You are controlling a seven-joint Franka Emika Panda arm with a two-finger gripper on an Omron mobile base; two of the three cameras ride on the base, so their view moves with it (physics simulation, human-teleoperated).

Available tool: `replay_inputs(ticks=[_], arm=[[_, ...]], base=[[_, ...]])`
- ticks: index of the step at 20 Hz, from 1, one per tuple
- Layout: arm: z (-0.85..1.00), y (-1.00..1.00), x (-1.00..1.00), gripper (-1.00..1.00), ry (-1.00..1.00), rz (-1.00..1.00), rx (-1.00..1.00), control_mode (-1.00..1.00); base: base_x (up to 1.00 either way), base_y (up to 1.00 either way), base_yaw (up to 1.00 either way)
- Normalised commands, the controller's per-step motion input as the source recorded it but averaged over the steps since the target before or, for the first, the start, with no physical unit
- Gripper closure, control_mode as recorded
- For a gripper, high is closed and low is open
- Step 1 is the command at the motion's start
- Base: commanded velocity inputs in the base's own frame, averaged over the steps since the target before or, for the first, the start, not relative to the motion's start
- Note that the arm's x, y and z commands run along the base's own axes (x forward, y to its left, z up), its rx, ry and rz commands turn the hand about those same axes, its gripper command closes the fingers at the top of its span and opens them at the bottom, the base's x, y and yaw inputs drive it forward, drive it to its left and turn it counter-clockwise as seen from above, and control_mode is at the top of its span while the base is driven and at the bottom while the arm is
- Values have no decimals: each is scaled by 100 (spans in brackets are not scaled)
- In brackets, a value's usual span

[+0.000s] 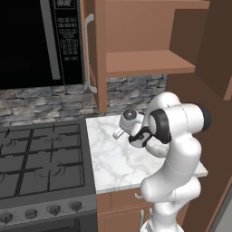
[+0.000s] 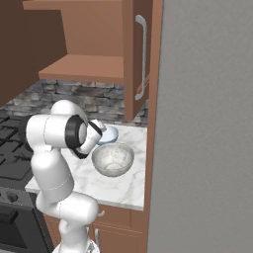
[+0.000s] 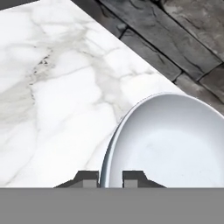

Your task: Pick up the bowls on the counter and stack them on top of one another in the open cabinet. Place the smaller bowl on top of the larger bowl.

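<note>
Gripper — two dark fingertips still apart, astride the rim of the smaller bowl, one tip outside the wall and one inside, seen in the hand view.

Smaller bowl — white, glossy, pale blue-grey outside; sits on the counter near the stone backsplash, at the back of the slab. In the right base view it shows just behind the robot's hand, partly hidden by it.

Larger bowl — grey speckled, stone-like, upright on the counter in front of the smaller bowl, nearer the counter's front edge; the two bowls lie close, contact not clear. In the left base view its rim peeks out from behind the arm.

Open cabinet — brown wood, flat shelf bare, above the counter; long silver door handle on the open door.

Gas stove — black, left of the counter.

Microwave — black, above the stove.
</note>
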Motion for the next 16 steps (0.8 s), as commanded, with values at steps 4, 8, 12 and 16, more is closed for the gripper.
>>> replay_inputs(ticks=[4, 8, 12, 16], arm=[[38, 6, 0, 100, -3, -4, 0, -100], [50, 14, 6, 100, -7, -3, -1, -100], [49, 14, 4, 100, -6, -1, -3, -100], [57, 2, -7, 100, -1, 0, -2, -100]], base=[[0, 0, 0], [0, 0, 0], [0, 0, 0], [0, 0, 0]])
